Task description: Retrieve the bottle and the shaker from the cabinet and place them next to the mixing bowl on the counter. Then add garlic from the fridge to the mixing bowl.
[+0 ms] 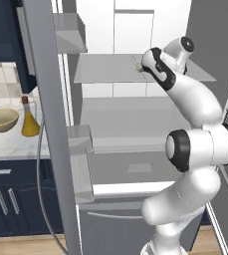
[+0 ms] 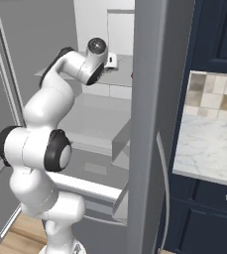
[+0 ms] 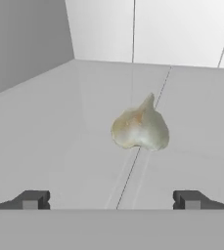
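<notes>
A whitish garlic bulb lies on a grey shelf of the open fridge, a short way ahead of my gripper. The jaws stand wide open and empty, the fingertips well apart on either side below the bulb. In the left base view the arm reaches onto the upper shelf, where the garlic peeks out beside the hand. To the left, the tan mixing bowl and the amber bottle stand side by side on the marble counter. The navy cabinet hangs above. The shaker is out of view.
The open grey fridge door with its bins stands between the arm and the counter. The other fridge door rises close on the right. White back wall and grey side wall close in the shelf. Navy base cabinets sit under the counter.
</notes>
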